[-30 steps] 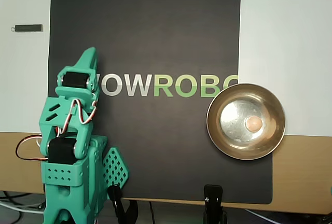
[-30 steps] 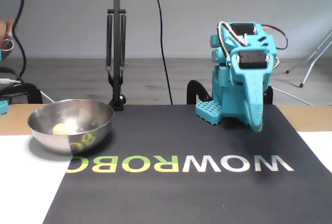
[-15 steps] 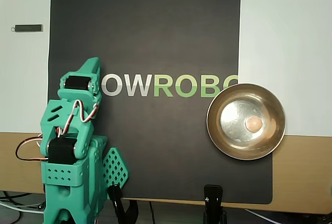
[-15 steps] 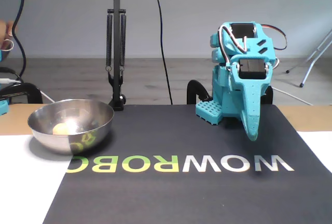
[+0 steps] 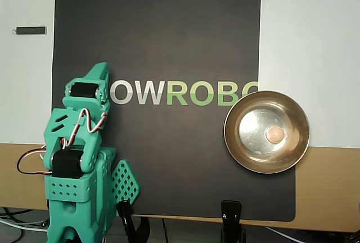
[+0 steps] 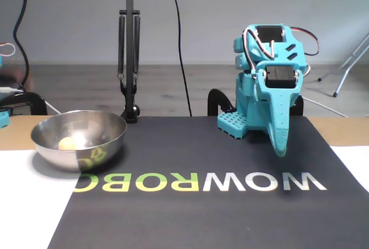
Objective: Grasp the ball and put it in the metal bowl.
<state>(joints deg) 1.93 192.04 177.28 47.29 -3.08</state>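
Observation:
The peach-orange ball [image 5: 274, 134] lies inside the metal bowl [image 5: 232, 142], a little right of its middle in the overhead view. From the fixed view the ball [image 6: 67, 143] shows low in the bowl [image 6: 109, 139] at the left. My teal gripper [image 5: 100, 68] is folded back over the arm's base at the far left of the overhead view, well away from the bowl. Its fingers point down at the mat [image 6: 279, 150] in the fixed view, pressed together with nothing between them.
A dark mat [image 5: 169, 40] with the printed word WOWROBO covers the table's middle. A small dark stick [image 5: 31, 30] lies on the white surface at upper left. Clamps [image 5: 230, 217] grip the table's near edge. A lamp stand [image 6: 129, 53] rises behind the bowl.
Over the last second the gripper dropped and folded back toward the arm's base, then stopped. Ball and bowl stayed put.

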